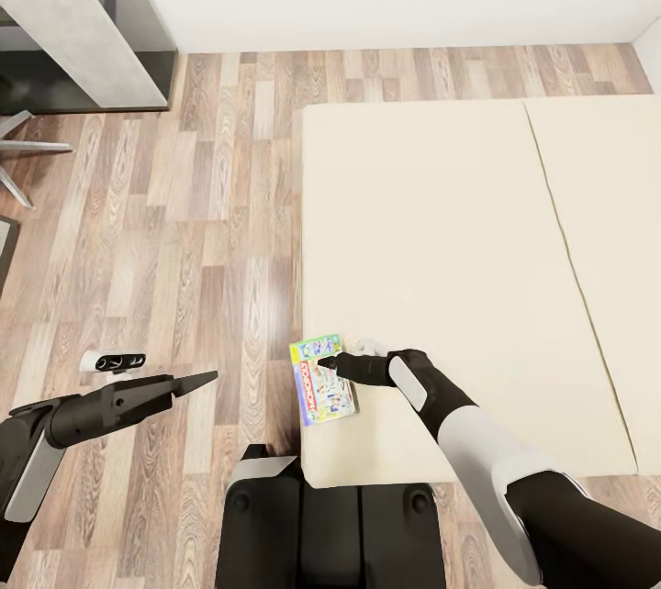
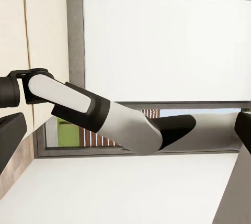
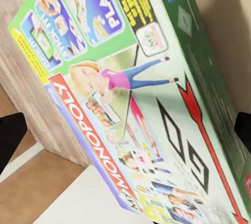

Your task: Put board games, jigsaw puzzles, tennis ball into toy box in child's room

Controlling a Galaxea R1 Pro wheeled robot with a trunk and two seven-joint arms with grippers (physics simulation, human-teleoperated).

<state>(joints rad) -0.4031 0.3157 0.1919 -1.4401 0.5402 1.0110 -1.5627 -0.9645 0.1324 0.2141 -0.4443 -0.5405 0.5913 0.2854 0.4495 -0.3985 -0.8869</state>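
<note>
One board game [image 1: 322,379] at R gripper [image 1: 332,363]

Board game [image 1: 321,380]: thin flat box, green border, red Monopoly banner, lying face-up at bed's [image 1: 441,250] near-left corner, approx 7 o'clock on mattress, slightly skewed, near edge. Bed: wide cream mattress w/ seam.
</note>
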